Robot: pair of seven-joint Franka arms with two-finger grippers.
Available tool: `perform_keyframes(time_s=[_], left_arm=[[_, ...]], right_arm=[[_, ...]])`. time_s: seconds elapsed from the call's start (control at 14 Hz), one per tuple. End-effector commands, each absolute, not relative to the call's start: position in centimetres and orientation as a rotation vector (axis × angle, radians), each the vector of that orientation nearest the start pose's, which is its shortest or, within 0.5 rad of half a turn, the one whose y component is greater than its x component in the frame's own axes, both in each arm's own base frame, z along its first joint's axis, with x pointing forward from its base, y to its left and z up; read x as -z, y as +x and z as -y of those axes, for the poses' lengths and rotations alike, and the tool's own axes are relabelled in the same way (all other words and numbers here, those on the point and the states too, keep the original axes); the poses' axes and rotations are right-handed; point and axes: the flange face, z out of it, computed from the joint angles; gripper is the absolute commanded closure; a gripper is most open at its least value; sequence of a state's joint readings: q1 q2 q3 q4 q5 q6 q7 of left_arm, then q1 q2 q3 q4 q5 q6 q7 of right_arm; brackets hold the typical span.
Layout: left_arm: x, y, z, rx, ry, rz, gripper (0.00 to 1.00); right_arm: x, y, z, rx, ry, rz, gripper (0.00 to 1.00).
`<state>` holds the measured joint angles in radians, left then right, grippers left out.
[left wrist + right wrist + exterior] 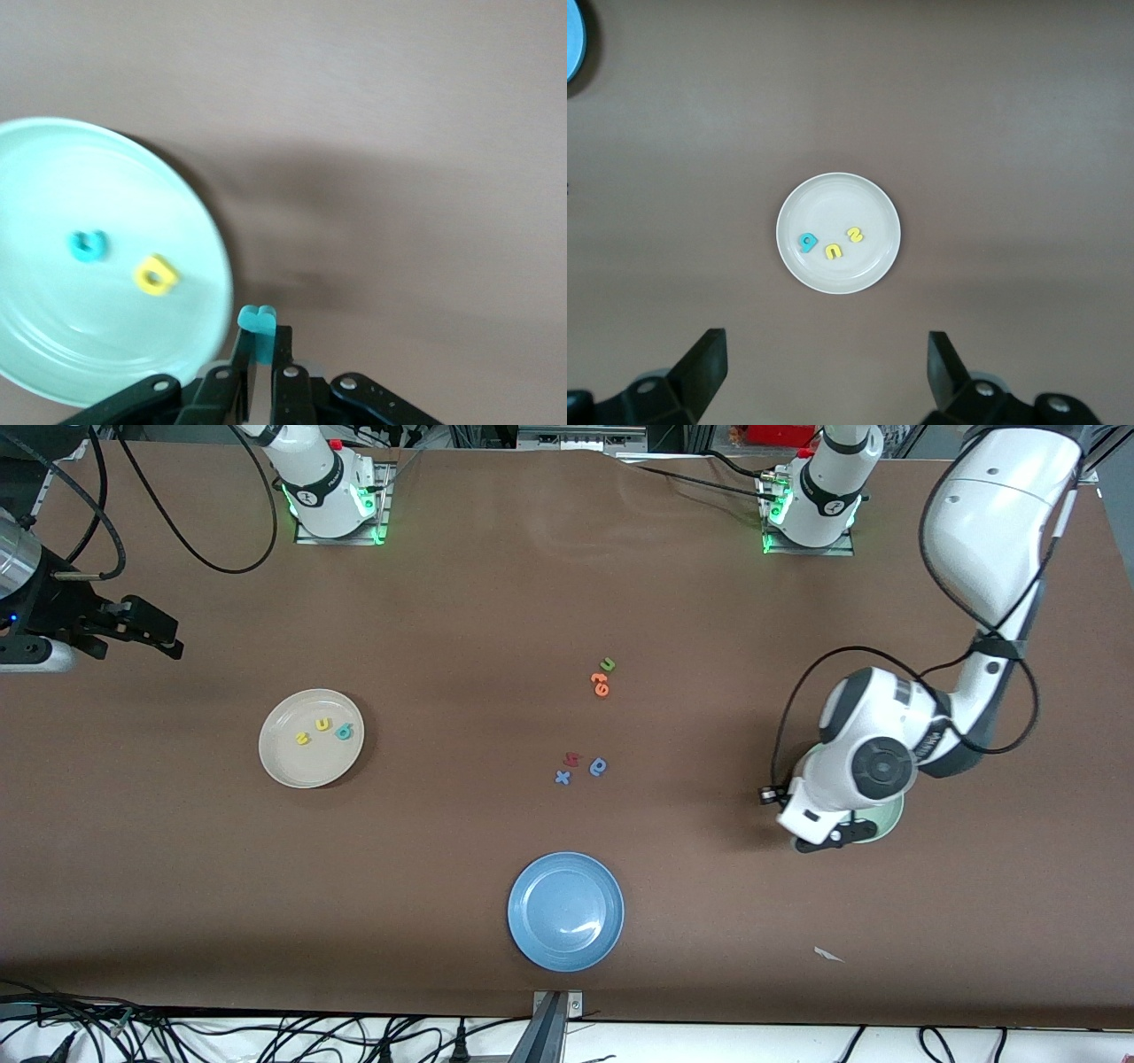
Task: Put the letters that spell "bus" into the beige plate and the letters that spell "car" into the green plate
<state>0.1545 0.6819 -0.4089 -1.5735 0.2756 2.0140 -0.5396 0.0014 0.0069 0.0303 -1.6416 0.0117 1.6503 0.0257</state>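
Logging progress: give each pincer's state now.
Left pincer: shut on the teal letter, beside the green plate.
Right pincer: open, empty.

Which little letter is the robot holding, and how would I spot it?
Find the green plate at the left arm's end of the table. Right beside its rim, the left gripper is shut on a teal letter. The teal c and yellow a lie in the plate; this one is pinched between the fingers.

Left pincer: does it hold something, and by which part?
Yes: the left pincer grips a small teal foam letter by its lower part, beside the pale green plate.
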Motion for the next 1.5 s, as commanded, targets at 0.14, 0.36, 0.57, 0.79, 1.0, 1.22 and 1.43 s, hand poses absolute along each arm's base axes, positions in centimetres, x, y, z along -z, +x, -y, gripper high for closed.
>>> perform_keyframes(time_s=[0.14, 0.36, 0.57, 0.79, 1.0, 1.22, 1.43], left_arm=[[-24.4, 65.9, 5.7, -0.293, -3.021, 0.117, 0.98], [-24.0, 65.9, 3.3, -0.314, -3.023, 0.011, 0.49], [-25.1, 66.4, 2.8, -0.304, -3.028, -0.042, 0.00], [-27.6, 67.2, 2.6, -0.244, -3.029, -0.033, 0.00], [-30.1, 67.2, 2.5, -0.216, -3.025, -0.021, 0.00], [-32.3, 66.7, 2.2, -0.235, -3.005, -0.019, 0.00], [-35.0, 65.9, 1.1, -0.241, -3.046, -0.061, 0.00]], right_arm=[[-59.9, 56.3, -2.0, 0.019, -3.129, 0.015, 0.00], [-59.9, 56.3, -2.0, 0.014, -3.127, 0.015, 0.00], [-59.9, 56.2, -2.1, 0.011, -3.129, 0.018, 0.00], [-59.9, 56.3, -2.4, 0.011, -3.129, 0.030, 0.00], [-60.0, 56.2, -2.4, 0.014, -3.130, 0.030, 0.00], [-60.0, 56.2, -2.3, 0.012, -3.139, 0.036, 0.00], [-59.9, 56.2, -2.3, 0.007, -3.142, 0.036, 0.00]])
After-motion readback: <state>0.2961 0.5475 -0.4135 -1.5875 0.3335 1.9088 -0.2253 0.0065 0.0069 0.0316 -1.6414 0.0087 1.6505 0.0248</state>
